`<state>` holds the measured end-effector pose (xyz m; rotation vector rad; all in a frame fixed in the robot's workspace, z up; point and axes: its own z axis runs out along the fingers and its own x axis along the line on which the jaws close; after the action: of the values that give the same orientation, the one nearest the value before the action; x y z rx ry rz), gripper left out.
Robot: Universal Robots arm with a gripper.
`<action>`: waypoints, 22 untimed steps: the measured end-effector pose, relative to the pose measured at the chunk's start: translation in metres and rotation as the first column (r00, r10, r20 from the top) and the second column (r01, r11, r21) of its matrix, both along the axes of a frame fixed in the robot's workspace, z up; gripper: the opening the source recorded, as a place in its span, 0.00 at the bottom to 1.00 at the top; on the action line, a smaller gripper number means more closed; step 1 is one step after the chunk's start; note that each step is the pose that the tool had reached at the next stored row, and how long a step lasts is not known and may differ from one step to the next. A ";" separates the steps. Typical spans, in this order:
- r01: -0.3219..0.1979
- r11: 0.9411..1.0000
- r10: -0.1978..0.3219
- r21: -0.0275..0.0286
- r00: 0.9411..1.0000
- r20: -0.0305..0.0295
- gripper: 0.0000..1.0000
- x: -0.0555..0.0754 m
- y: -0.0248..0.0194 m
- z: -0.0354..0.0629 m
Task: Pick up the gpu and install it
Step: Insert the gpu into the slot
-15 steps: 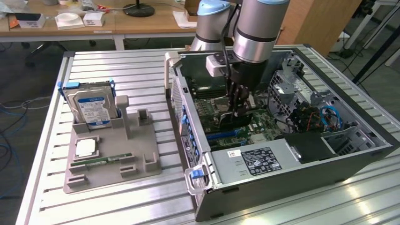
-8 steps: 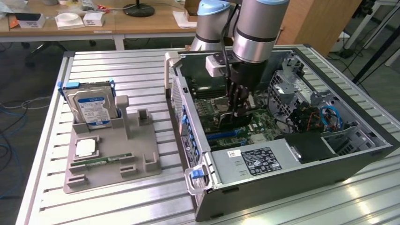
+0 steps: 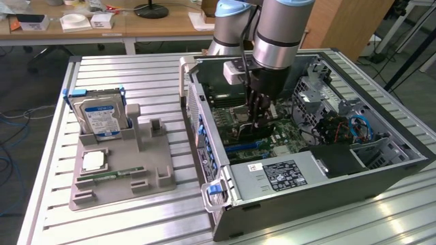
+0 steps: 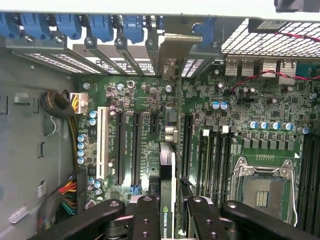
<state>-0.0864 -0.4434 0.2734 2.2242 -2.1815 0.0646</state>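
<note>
Gripper (image 4: 170, 207) clamped on gpu (image 4: 167, 162) — card edge-on, long axis parallel w/ mobo slots (image 4: 135, 150), bracket toward blue clips (image 4: 100, 25).

Bright overhead light; glare on table (image 3: 398, 217) slats.

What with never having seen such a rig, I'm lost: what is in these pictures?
It is a robot arm reaching into an open computer case that lies on a metal table. One picture comes from a camera off the arm, the other from a camera on the arm's wrist, looking at the green motherboard. The arm's hand is shut on the gpu, a thin card seen edge-on above the board's long slots. Beside the case, a grey tray holds a hard drive and a memory stick.
</note>
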 end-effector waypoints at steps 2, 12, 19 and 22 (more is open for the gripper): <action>0.000 1.000 0.000 0.000 1.000 0.002 0.26 0.000 0.0000 -0.0022; -0.003 1.000 0.003 0.005 1.000 0.015 0.26 0.000 0.0000 -0.0064; -0.003 1.000 0.003 0.013 1.000 0.018 0.26 0.000 0.0000 -0.0070; -0.003 1.000 0.003 0.014 1.000 0.018 0.26 0.000 -0.0001 -0.0071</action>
<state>-0.0866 -0.4435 0.2663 2.2429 -2.1943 0.0705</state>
